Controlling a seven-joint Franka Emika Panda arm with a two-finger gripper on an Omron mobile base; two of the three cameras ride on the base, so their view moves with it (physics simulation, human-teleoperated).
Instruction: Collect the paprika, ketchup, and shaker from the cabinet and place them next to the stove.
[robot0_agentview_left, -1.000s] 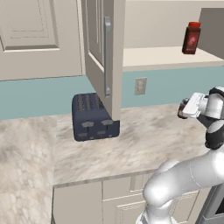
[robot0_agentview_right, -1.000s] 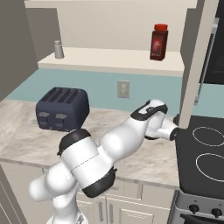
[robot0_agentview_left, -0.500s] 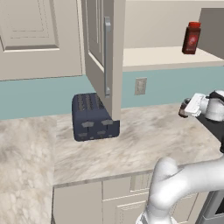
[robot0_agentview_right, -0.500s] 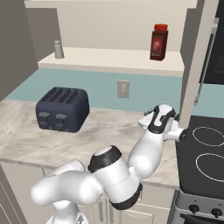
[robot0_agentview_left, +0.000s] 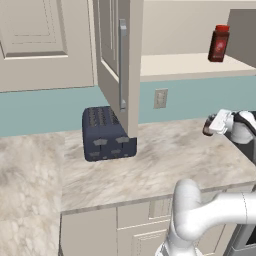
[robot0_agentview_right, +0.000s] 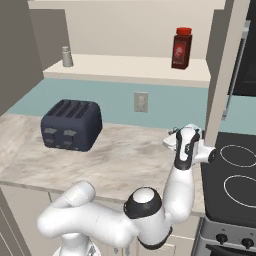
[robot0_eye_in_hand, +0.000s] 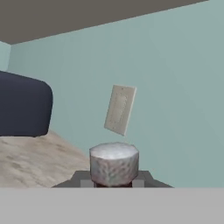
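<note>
Marbled beige surface (robot0_agentview_left: 160, 160) lies under the pincer (robot0_agentview_left: 210, 125), which is closed on a small jar with a pale knurled cap (robot0_eye_in_hand: 114, 162) and a dark reddish body; judging by the colour it is probably the paprika, though no label is legible. In the right base view the pincer (robot0_agentview_right: 172, 141) hangs just beside the black stove (robot0_agentview_right: 235, 170), above the strip of surface at its left edge.

Risks from here, as I judge them: the jar is gripped low on its body and carried slightly tilted, so it could slip or roll if released before it is straightened and lowered. The tall cabinet side panel (robot0_agentview_right: 220, 75) stands very near the hand, and a wide swing could clip it. Set down too far right, the jar would end on the cooktop, not next to it.

The arm rises from the base, folds sharply at the elbow (robot0_agentview_right: 145, 200), and reaches up with the wrist bent so the hand points toward the wall outlet (robot0_eye_in_hand: 119, 109).

The red ketchup bottle (robot0_agentview_right: 181, 48) and the grey shaker (robot0_agentview_right: 66, 56) stand on the cabinet shelf (robot0_agentview_right: 125, 67), well apart; the toaster (robot0_agentview_right: 71, 124) sits below
</note>
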